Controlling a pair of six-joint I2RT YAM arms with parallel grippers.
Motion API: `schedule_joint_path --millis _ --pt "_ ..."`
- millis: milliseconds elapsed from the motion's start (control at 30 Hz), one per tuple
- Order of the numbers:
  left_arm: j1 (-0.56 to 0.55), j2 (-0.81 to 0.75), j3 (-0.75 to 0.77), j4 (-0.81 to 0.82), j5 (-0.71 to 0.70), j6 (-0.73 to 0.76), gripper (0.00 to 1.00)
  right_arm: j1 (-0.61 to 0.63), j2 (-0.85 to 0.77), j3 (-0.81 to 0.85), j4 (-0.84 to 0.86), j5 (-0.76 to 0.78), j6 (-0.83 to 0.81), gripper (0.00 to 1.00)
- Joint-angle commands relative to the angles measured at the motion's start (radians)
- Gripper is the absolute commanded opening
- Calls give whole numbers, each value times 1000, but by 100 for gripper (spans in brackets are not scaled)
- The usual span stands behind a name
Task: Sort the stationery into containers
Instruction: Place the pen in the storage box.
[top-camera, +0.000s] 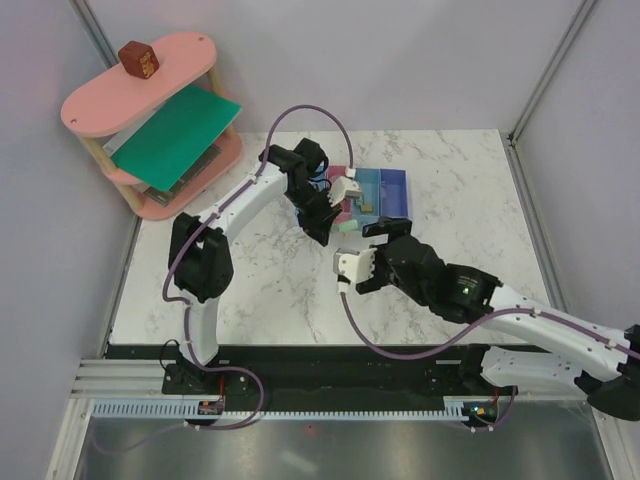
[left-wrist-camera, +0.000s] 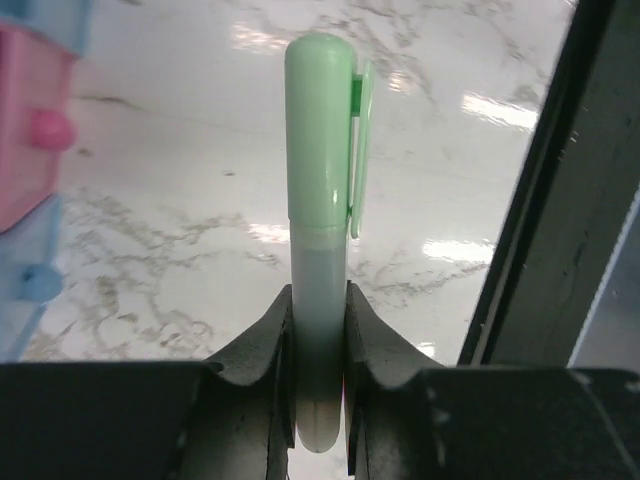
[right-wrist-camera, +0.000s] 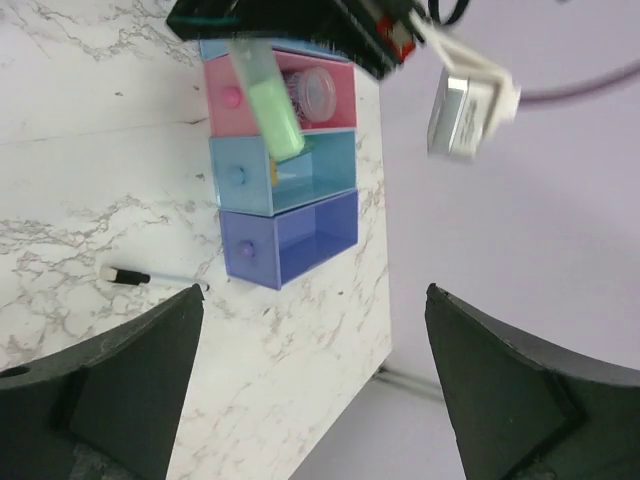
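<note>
Pinched between the black fingers (left-wrist-camera: 255, 350) of the left gripper (left-wrist-camera: 318, 305) is a pale green marker (left-wrist-camera: 320, 150), gripped low on its barrel with the butt end tucked back between the jaws. Its long axis runs straight out along the gripper's line, the rounded cap pointing away from the wrist and the clip lying along the cap's right side in the left wrist view. Behind it is the marble table (left-wrist-camera: 180, 200), with the pink bin (left-wrist-camera: 25, 120) and a light blue bin (left-wrist-camera: 30, 290) at that view's left edge. Seen from the right wrist, the marker hangs tilted off the table, capped end lowest, crossing the knobbed fronts of the pink and light blue bins; whether the cap is over a bin or just in front of the row I cannot tell. The bins stand touching in a row, a violet bin (right-wrist-camera: 270, 245) at one end. A round roll (right-wrist-camera: 318, 90) lies in the pink bin. A thin pen (right-wrist-camera: 150, 277) lies flat on the marble just beside the violet bin, its thin end toward that bin's front and its black end pointing away. The right gripper (right-wrist-camera: 312, 300) is spread wide with nothing between its fingers, hovering near the row.
</note>
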Motion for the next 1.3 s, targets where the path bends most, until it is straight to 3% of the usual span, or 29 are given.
schedule_joint_path --millis 0,100,333,500,700,900,1000,1267 --pt "101 -13 29 204 -94 -271 2 -5 -93 -22 -105 37 256 98" --pt "152 36 82 275 -192 -390 2 -43 -125 -60 -97 50 361 98" --pt "182 184 248 290 -382 -513 2 -131 -66 -70 -93 22 459 98" --pt "179 293 323 290 -382 -580 2 -195 -12 -50 -91 -24 514 98" --pt "179 357 365 292 -301 -619 3 -396 178 9 -145 -304 744 98" --pt "178 362 383 292 -273 -596 22 -517 356 38 -117 -511 842 98" --pt "179 340 371 292 -255 -583 33 -574 431 30 -65 -550 895 98" --pt "179 258 327 289 -186 -579 47 -616 548 -4 70 -562 945 98"
